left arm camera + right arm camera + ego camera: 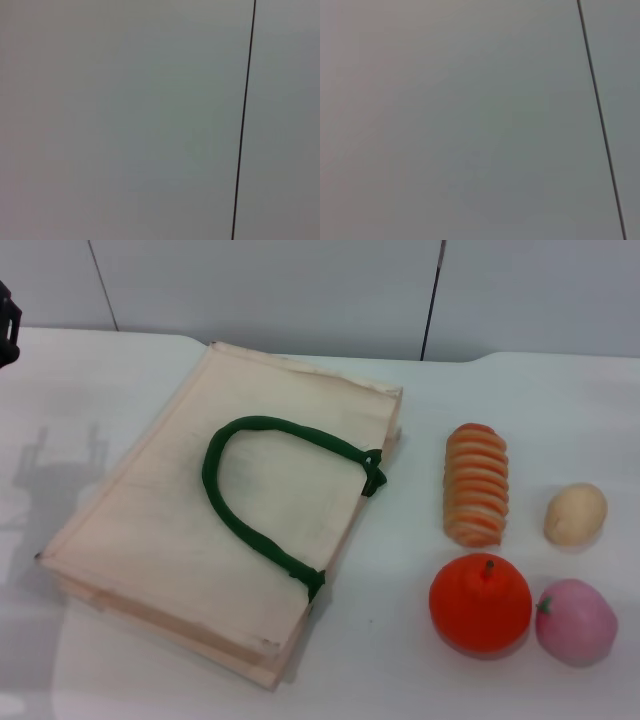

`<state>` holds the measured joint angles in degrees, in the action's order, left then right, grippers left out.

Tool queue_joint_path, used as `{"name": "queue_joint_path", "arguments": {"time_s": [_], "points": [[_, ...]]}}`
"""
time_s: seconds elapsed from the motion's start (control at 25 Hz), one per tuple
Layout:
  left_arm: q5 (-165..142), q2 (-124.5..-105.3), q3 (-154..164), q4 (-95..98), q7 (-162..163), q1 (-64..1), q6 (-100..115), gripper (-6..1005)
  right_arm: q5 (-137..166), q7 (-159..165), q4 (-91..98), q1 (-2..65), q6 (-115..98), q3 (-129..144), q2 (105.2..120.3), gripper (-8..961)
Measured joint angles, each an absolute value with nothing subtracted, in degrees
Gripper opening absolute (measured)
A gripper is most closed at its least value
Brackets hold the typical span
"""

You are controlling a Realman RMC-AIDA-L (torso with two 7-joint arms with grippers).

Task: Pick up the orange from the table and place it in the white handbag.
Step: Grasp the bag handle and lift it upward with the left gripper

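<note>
Waiting, nothing started | orange (480,602) on table (400,660) beside pink fruit (575,621) | white handbag (200,530) lying flat, apart | grippers out of view, state unknown | pick + place left

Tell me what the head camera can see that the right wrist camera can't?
Only the head view shows the table, the white handbag lying flat with its green handle, the orange, a pink fruit beside it, a striped oblong, a pale lump, and a dark bit of the left arm at the edge. The right wrist view shows no object the head view lacks. Both share a plain grey wall panel with a thin dark seam.
</note>
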<state>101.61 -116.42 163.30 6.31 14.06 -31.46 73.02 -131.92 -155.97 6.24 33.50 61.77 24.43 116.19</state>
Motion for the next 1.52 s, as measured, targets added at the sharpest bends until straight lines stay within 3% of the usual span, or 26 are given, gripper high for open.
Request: {"name": "queue_joint_path", "arguments": {"time_s": [0.8,1.08,1.24,1.52], "points": [[99.9,-116.25,163.9,6.3,18.8,-31.4,73.2,648,-131.8,-155.9,6.2,33.5,61.9,24.4,116.13,800],[90.3,-114.99,163.9,5.0,31.7,-31.3,73.2,649,-129.2,-152.0,6.9,33.3,61.2,25.3,115.7,800],[80.9,-114.63,163.9,-2.7,48.5,-31.7,73.2,649,-124.1,-147.3,8.9,33.3,60.8,25.5,115.44,800],[62.9,-116.17,164.0,-22.6,75.9,-35.2,76.7,649,-116.5,-138.7,13.0,33.3,60.4,25.6,115.4,799]]}}
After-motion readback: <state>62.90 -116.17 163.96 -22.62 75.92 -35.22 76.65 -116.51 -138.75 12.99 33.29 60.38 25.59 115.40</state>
